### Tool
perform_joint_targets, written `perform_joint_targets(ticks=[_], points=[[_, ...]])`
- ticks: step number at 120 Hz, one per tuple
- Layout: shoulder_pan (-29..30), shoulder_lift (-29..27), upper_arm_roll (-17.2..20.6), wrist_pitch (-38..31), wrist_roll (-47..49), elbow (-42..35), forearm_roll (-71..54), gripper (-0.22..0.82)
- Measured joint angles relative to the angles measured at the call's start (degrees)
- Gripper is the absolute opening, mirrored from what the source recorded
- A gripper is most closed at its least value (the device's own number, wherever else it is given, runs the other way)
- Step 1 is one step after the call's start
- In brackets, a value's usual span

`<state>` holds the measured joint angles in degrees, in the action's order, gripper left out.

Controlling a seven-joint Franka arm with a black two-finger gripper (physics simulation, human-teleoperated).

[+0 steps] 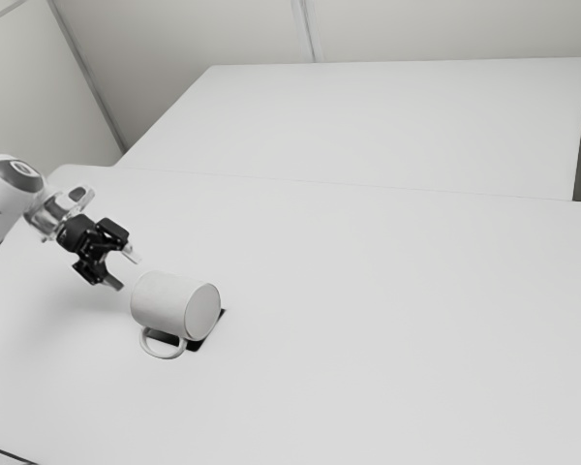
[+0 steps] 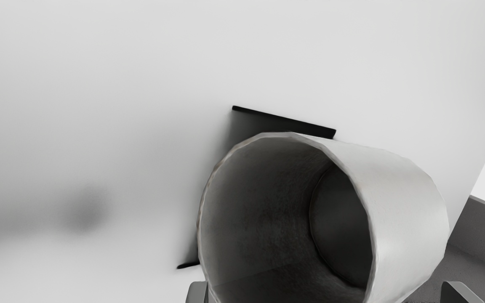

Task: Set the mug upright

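A white mug (image 1: 167, 301) lies on its side, its closed end facing the exterior view's right and its handle toward that view's lower edge. My gripper (image 1: 124, 270) is just off the mug's other end, toward the exterior view's left, with its fingers apart. In the wrist view the mug (image 2: 398, 202) shows its open mouth and dark inside. The gripper (image 2: 326, 292) is open, its two tips spread wide on either side of the mug; no grip on it shows.
A thin black piece (image 2: 284, 122) shows beneath the mug and sticks out past it on the white table (image 1: 368, 320). Beyond the table's far edge is another pale surface (image 1: 387, 116), with walls behind.
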<state>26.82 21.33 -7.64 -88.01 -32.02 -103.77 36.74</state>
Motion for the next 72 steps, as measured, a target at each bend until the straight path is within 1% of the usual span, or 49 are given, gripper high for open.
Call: perform_joint_targets(ticks=[24,46,56,60,63,72], points=[[-0.33,2.63,-0.10,0.07,-3.85,-0.30,5.62,0.60],[-0.53,3.04,-0.10,0.13,-5.89,-4.93,10.93,0.60],[-0.60,3.00,-0.10,0.18,-6.32,-5.87,12.71,0.60],[-0.65,2.99,-0.10,0.20,-6.43,-5.90,13.13,0.58],[-0.68,2.98,-0.10,0.20,-6.49,-5.85,13.35,0.54],[-0.93,2.93,-0.03,0.23,-6.64,-5.74,13.85,0.39]])
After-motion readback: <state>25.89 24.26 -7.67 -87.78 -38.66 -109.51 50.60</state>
